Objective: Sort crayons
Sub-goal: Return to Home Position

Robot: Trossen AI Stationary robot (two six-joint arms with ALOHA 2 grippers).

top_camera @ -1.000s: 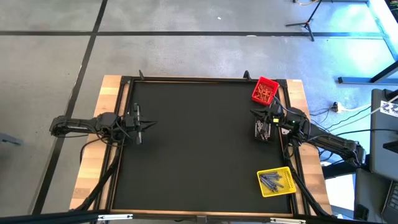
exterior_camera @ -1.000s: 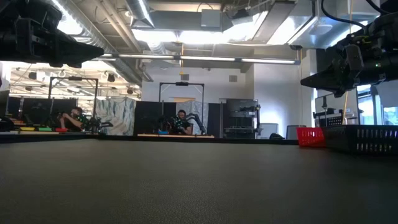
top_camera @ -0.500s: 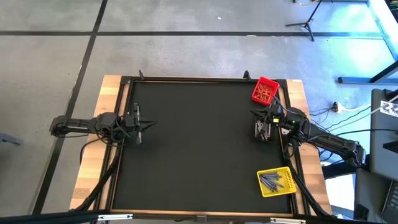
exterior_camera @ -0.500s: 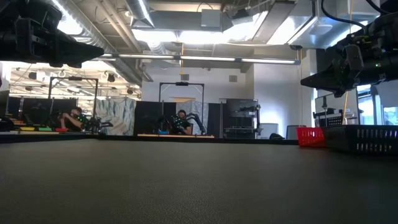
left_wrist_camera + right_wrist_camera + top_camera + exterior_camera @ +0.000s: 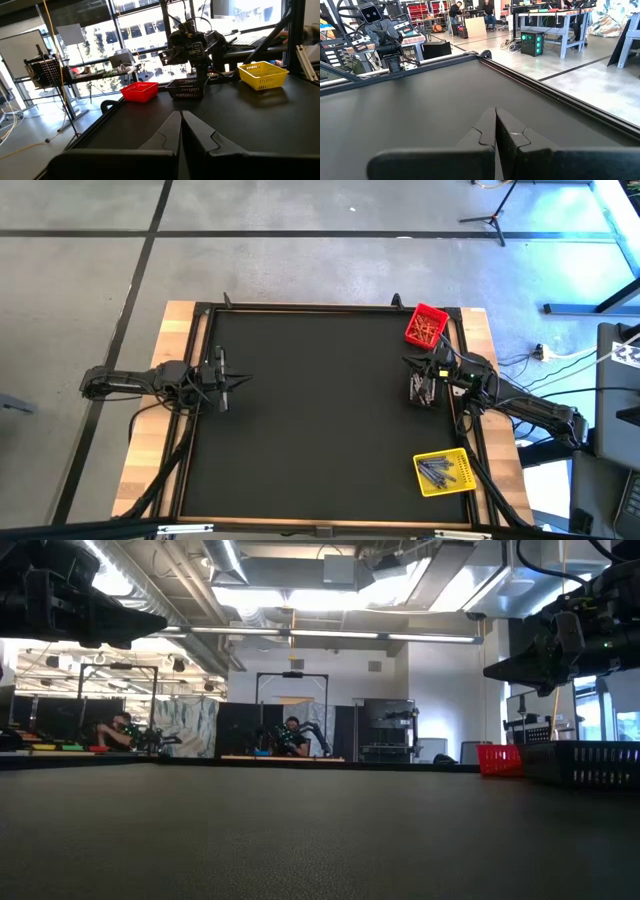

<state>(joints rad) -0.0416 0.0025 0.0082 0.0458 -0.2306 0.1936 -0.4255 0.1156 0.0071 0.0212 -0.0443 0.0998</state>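
high view, nearest edge first: the yellow bin [image 5: 419,476] sits at the right side of the black surface [image 5: 320,420], well apart from the red bin [image 5: 441,314], which stands on that same side at the far corner. blue and grey crayons [image 5: 436,471] lie in a heap inside the yellow bin.

farther in, between the yellow bin and the red bin, a black mesh basket [image 5: 422,390] rests on the surface. the right end effector [image 5: 407,362] hangs near the red bin, on its near side and just beside the basket. its own wrist view shows its two fingers [image 5: 512,132] pressed together. the low view shows it raised off the surface.

the left end effector [image 5: 240,380] hovers well apart from the red bin, across the surface at the opposite edge. it points toward the middle, is also lifted, and has its fingers [image 5: 200,131] together.

red-orange crayons [image 5: 425,330] fill the red bin.

beyond the red bin, the low view shows a person [image 5: 292,735] and a second person [image 5: 120,729] at benches deep in the room.
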